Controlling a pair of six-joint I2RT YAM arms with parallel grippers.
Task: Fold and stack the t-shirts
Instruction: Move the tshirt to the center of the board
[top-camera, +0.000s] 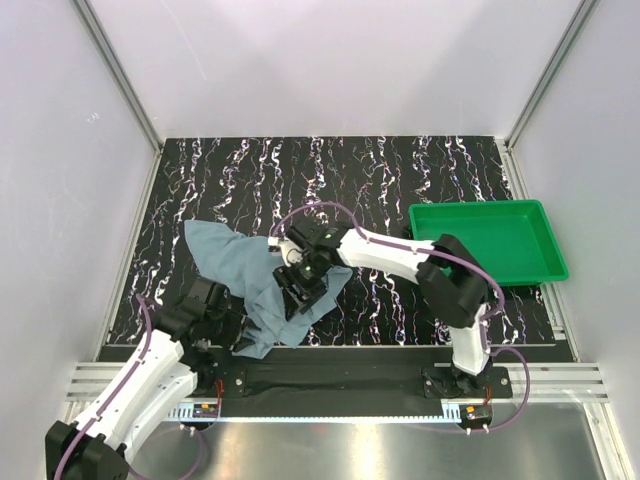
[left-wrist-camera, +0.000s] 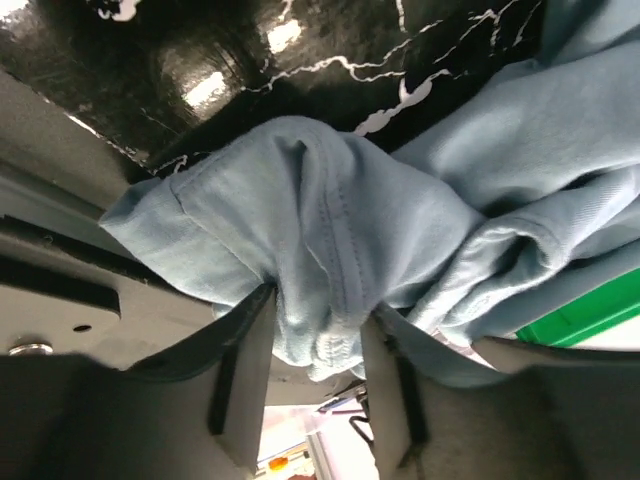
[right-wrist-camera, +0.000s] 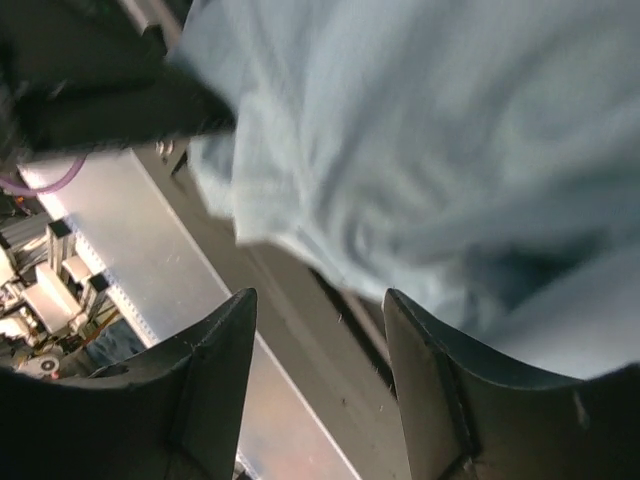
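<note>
The left gripper (left-wrist-camera: 320, 322) is pinching a bunched fold of the shirt (top-camera: 222, 258). Its jaws are standing partly closed, with cloth filling the gap between the two fingers (left-wrist-camera: 245, 370) and spilling out above them. A hemmed edge is hanging off to the left of the grip, and more folds are piling up on the right.

The right gripper (right-wrist-camera: 320, 300) is holding nothing. Its jaws are standing apart, and a bright metal surface (right-wrist-camera: 130, 240) is showing through the gap. The shirt, blurred in that wrist view, is lying just beyond its fingertips.

From above, the shirt is lying crumpled on the left half of the table (top-camera: 400, 170). One part is spreading toward the far left and another is trailing down to the near edge, where the left gripper is gripping it. The right arm (top-camera: 385, 252) is reaching leftward across the table from its base, and its gripper is hovering over the right side of the shirt. The tray (top-camera: 548, 245) is sitting at the table's right edge, well apart from the shirt.
</note>
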